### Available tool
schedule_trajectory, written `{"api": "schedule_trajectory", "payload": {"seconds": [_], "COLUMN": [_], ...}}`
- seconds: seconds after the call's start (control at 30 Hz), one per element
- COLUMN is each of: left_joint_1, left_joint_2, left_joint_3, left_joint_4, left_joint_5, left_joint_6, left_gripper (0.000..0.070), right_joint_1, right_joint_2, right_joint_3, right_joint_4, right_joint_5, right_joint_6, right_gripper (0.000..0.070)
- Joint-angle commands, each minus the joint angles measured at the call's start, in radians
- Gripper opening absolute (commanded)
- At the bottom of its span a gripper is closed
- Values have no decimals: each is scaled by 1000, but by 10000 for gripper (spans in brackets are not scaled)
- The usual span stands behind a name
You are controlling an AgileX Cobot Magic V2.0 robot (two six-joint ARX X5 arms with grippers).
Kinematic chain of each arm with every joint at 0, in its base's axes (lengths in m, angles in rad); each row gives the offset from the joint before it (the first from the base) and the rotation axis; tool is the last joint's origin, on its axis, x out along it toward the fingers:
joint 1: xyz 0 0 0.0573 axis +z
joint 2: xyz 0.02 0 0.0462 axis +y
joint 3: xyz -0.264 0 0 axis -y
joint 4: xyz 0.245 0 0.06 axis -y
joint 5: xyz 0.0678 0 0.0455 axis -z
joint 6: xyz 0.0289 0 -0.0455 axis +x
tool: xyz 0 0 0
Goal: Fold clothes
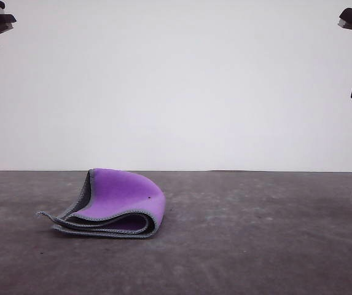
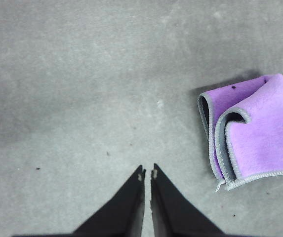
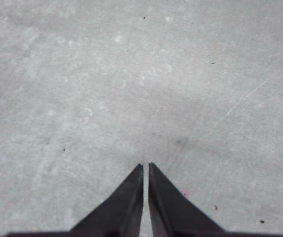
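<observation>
Grey tabletop (image 1: 255,246) holds the folded purple cloth (image 1: 117,206) — both end effectors, left (image 2: 147,174) and right (image 3: 145,168), pinched together, empty.

The cloth (image 1: 123,200) is thick, soft fabric with a matt, fuzzy purple face, a dark grey reverse and light grey stitched edging; the tabletop (image 1: 255,246) is matt grey, mottled, faintly scratched and speckled; both hands' fingers (image 2: 131,207) look like matt black plastic.

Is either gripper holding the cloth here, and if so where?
Nothing is held. The left gripper and right gripper are shut on nothing; the folded cloth lies alone on the table.
</observation>
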Motion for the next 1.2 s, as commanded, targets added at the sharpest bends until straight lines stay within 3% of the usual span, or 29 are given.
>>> {"api": "schedule_trajectory", "payload": {"seconds": [0.0, 0.17, 0.27, 0.43, 0.73, 0.93, 1.17], "left_joint_1": [2, 6, 8, 19, 31, 42, 50], "left_joint_2": [2, -49, -142, -377, -832, -1085, -1236], "left_joint_3": [12, 6, -65, -358, -876, -1075, -1118], "left_joint_4": [8, 73, 189, 462, 758, 792, 727], "left_joint_5": [-2, -8, -9, -34, -158, -207, -251], "left_joint_6": [0, 29, 9, -76, -160, -167, -158], "left_gripper": [6, 6, 6, 6, 6, 6, 6], "right_joint_1": [1, 1, 1, 1, 1, 1, 1], "right_joint_2": [7, 7, 7, 7, 7, 7, 7], "right_joint_3": [9, 9, 9, 9, 9, 9, 9], "right_joint_4": [7, 7, 7, 8, 8, 8, 8], "right_joint_5": [-1, -1, -1, -1, -1, -1, -1], "right_joint_6": [14, 14, 14, 14, 14, 14, 14], "right_gripper": [12, 12, 12, 12, 12, 12, 12]}}
